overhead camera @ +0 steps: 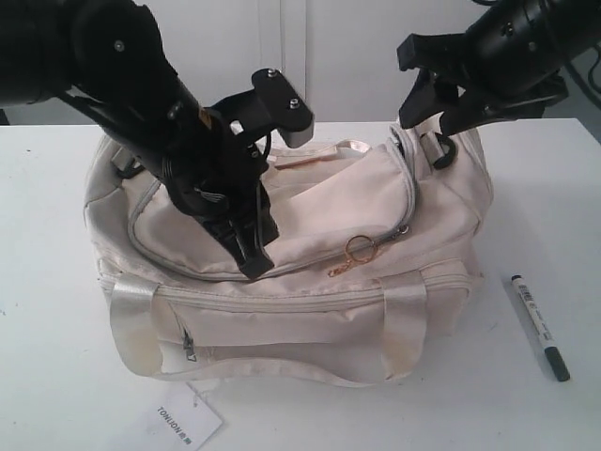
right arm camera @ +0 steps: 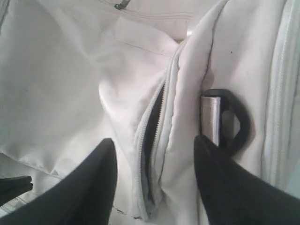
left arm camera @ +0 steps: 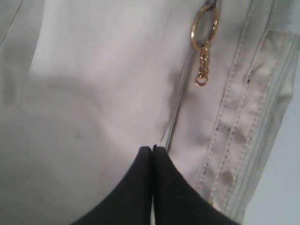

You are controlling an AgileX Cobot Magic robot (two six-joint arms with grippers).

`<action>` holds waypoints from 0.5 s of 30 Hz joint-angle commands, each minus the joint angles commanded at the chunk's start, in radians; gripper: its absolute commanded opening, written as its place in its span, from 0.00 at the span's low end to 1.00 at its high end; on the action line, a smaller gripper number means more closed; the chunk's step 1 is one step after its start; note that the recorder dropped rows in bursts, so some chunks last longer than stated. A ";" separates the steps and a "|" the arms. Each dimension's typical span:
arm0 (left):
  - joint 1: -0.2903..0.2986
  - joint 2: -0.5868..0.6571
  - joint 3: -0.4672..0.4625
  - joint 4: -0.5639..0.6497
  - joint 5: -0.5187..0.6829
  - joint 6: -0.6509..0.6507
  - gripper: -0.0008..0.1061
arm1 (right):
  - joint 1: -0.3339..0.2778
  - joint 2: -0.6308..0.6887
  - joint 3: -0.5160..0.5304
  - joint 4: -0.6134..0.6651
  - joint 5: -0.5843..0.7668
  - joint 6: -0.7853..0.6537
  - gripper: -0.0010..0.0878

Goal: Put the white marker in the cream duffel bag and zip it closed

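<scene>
From the outside camera, the large soft cream fabric duffel bag [overhead camera: 310, 319] sits on the white table [overhead camera: 56, 376], and the slim white black-capped marker [overhead camera: 539, 326] lies on the table right of it, apart. My left wrist camera shows my left claw [left arm camera: 152, 152] pressed together, tips on cream cloth at the zipper line [left arm camera: 176, 108], the gold ring zipper pull [left arm camera: 205, 26] beyond. My right wrist camera shows my right claw [right arm camera: 154, 150] spread astride a partly open zipper [right arm camera: 152, 126], a black end ring [right arm camera: 236, 117] beside one finger [right arm camera: 220, 183].
</scene>
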 joint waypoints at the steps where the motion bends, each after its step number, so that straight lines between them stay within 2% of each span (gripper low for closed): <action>1: 0.000 0.000 0.000 -0.002 0.000 0.000 0.01 | 0.012 0.000 0.000 -0.014 -0.002 0.005 0.56; 6: 0.000 0.000 0.000 -0.025 -0.004 0.000 0.01 | 0.056 0.000 0.000 -0.128 -0.037 0.078 0.56; 10: 0.000 0.000 0.000 -0.033 -0.008 0.000 0.01 | 0.076 0.000 0.000 -0.133 -0.047 0.089 0.62; 15: 0.000 0.000 0.000 -0.057 -0.008 0.000 0.01 | 0.091 0.000 0.000 -0.171 -0.065 0.127 0.63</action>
